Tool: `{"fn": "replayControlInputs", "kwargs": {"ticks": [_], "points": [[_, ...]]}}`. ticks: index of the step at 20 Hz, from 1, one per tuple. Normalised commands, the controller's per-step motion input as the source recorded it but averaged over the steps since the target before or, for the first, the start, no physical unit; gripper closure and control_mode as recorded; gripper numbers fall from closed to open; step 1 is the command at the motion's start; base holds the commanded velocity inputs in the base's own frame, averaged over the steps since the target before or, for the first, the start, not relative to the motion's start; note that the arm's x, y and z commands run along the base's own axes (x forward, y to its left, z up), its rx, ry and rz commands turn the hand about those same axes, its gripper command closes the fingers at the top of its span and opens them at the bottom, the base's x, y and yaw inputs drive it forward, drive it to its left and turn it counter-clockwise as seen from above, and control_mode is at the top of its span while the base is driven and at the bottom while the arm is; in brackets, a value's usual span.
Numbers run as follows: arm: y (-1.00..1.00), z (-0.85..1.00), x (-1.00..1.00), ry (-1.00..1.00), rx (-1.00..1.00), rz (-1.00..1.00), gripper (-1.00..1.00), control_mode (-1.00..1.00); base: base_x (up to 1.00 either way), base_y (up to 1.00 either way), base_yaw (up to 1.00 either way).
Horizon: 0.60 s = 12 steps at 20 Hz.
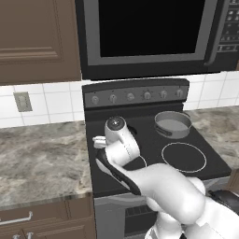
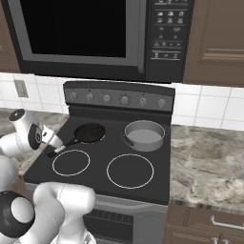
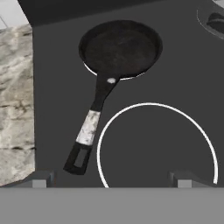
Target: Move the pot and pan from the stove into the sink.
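The black pan (image 3: 120, 48) sits on the stove's (image 3: 175, 87) rear left burner, its long handle (image 3: 87, 131) pointing toward the front left edge. My gripper (image 3: 113, 180) hovers above the front left burner, open, with nothing between its fingertips (image 3: 41, 179); the handle's black end lies just ahead of the left tip. In the right base view the gripper (image 2: 56, 141) hangs beside the pan (image 2: 89, 132). The silver pot (image 1: 172, 123) (image 2: 144, 134) stands on the rear right burner, and its edge (image 3: 214, 19) shows at the hand view's corner. The sink is out of view.
A black microwave (image 1: 149, 32) hangs low over the stove's (image 1: 154, 140) knob panel (image 2: 119, 99). Marble counter runs on the left (image 1: 42, 158) and on the right (image 2: 205, 162). Both front burner rings (image 2: 129, 170) are bare. My arm covers the pan in the left base view.
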Motion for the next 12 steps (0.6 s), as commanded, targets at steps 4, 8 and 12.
{"fn": "replayControlInputs", "kwargs": {"ticks": [4,8,12], "points": [[0.06,-0.29,0.38,0.01,0.0,-0.09,-1.0,-1.0,0.0,0.0,0.0],[0.07,-0.28,0.34,0.01,0.0,-0.08,-1.0,-1.0,0.0,0.0,0.0],[0.06,-0.29,0.35,0.02,0.0,-0.07,-1.0,-1.0,0.0,0.0,0.0]]}}
